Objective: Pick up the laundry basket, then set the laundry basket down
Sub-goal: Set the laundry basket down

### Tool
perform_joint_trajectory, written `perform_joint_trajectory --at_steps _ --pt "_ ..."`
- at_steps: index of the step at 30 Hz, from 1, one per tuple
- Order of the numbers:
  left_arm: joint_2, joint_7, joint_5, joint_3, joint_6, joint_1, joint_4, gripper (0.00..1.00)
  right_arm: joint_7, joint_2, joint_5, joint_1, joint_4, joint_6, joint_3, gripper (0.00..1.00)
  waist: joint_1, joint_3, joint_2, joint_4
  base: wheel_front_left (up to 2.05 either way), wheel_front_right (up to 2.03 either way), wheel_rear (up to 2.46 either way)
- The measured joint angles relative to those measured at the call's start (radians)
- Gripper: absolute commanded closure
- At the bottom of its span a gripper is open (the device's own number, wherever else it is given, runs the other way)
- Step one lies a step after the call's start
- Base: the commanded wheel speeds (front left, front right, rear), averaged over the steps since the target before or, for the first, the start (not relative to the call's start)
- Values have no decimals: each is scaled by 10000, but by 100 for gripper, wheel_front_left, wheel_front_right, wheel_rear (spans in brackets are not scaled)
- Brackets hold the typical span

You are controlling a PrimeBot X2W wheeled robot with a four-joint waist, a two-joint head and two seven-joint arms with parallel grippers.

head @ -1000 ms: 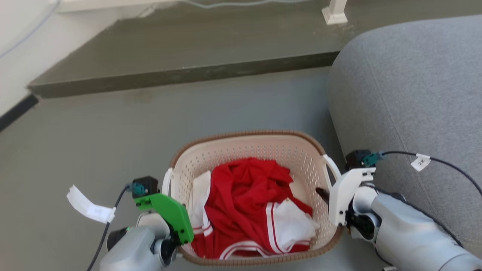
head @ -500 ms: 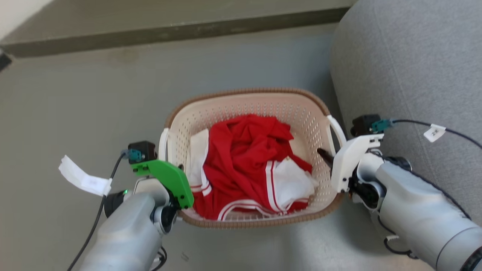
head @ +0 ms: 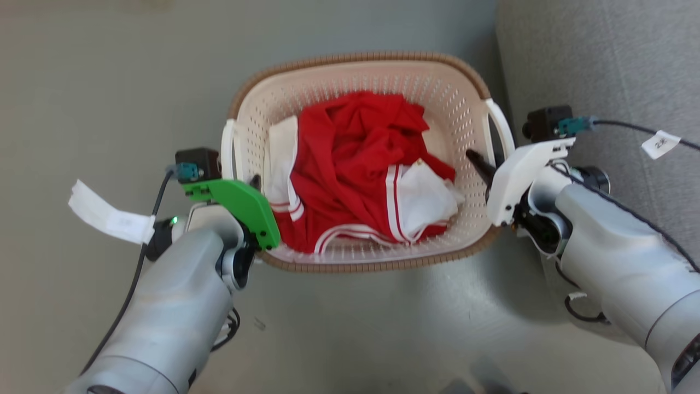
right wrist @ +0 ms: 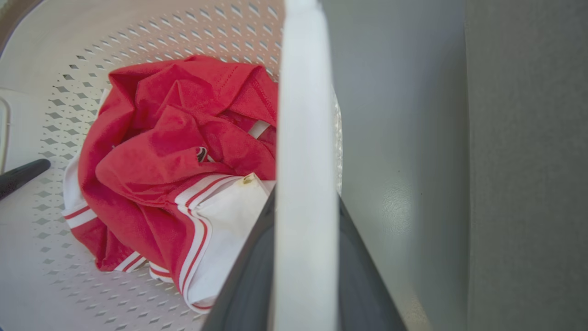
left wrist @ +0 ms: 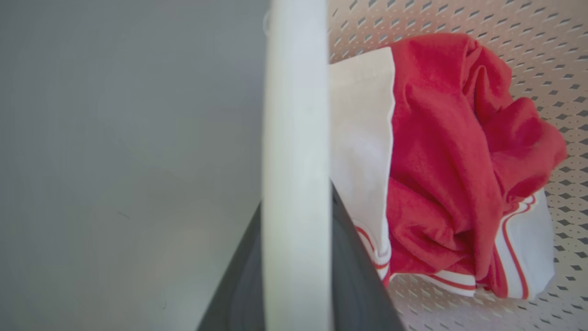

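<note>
The laundry basket (head: 350, 82) is cream, perforated, with a brown rim, and sits mid-view with red and white clothes (head: 355, 158) in it. My left gripper (head: 247, 181) is shut on its left loop handle (head: 228, 143). My right gripper (head: 486, 164) is shut on the right loop handle (head: 502, 127). In the left wrist view the white handle (left wrist: 296, 115) runs upright between the dark fingers of the left gripper (left wrist: 296, 197), beside the clothes (left wrist: 450, 161). The right wrist view has the other handle (right wrist: 305, 115) clamped in the right gripper (right wrist: 307, 195), next to the clothes (right wrist: 174, 156).
A grey sofa (head: 601, 65) stands close along the basket's right side. Grey floor (head: 109, 82) spreads to the left and in front, with a soft shadow (head: 437, 290) below the basket. The left gripper's finger (right wrist: 20, 175) pokes in at the basket's left wall.
The head camera has tilted down, so the step and far floor have left the picture and the basket sits higher in it. Both grippers keep their hold on the handles.
</note>
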Motion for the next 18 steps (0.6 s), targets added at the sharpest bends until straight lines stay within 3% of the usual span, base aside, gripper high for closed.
perform_joint_trajectory --at_steps 18 --pt "25 -690 209 -63 146 -1143 232 100 -894 -148 21 -915 -234 -17 142 100 1 2415 1 -26 0 0 0"
